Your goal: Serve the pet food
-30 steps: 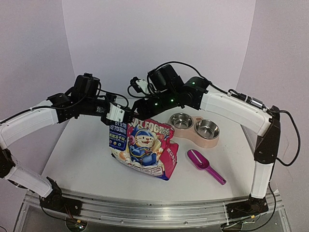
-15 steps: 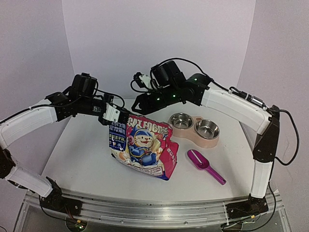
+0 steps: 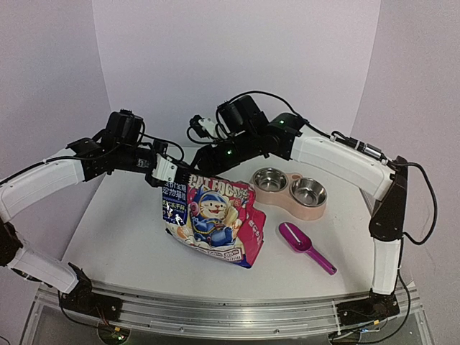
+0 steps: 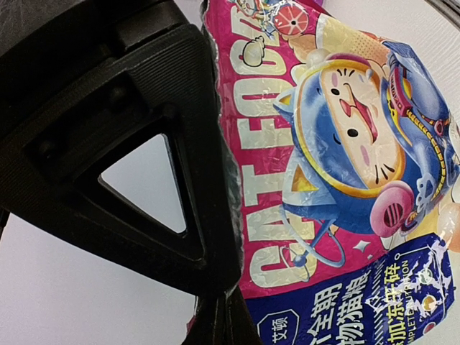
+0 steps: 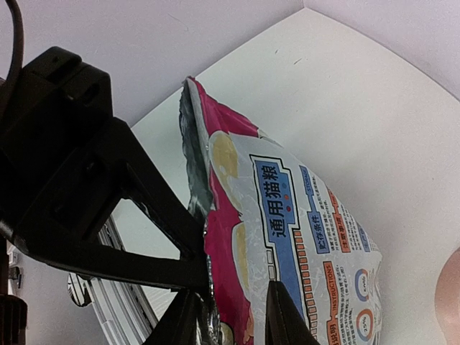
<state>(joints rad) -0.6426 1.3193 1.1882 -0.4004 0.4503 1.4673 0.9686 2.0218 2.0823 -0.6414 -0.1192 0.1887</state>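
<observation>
At the left of the table (image 3: 122,237), the left gripper (image 3: 175,175) was fully closed on the upper left corner of the pouch (image 3: 213,219). Its wrist view showed the glossy film pinched at the fingertips, with the "CAT FOOD" lettering running away from them. The pouch stood near the middle of the table, propped up with its printed face leaning toward the near edge. Its base rested on the surface and its long top edge ran left to right between the two arms. No kibble was visible, so I judged it to be inside the pouch. A strip of silvery lining showed along the top edge in the right wrist view, but whether the mouth was open could not be told. Just right of the left gripper, the right gripper (image 3: 203,159) sat over the same top edge. Its fingers (image 5: 284,320) were partly apart and straddled the film, one on each face, though whether they were pressing on it could not be told. Further right, clear of the pouch, lay the pink feeder (image 3: 316,210) with its two steel bowls (image 3: 269,178) empty. The magenta scoop (image 3: 305,246) lay nearer the front, its handle pointing toward the near right. The coming move seemed to depend on that top edge. Both hands met it, the left at the corner and the right beside it, so the lips could be parted there. The bowls lay to the pouch's right, nearer the right arm, which made that the likely direction for tipping or scooping.
</observation>
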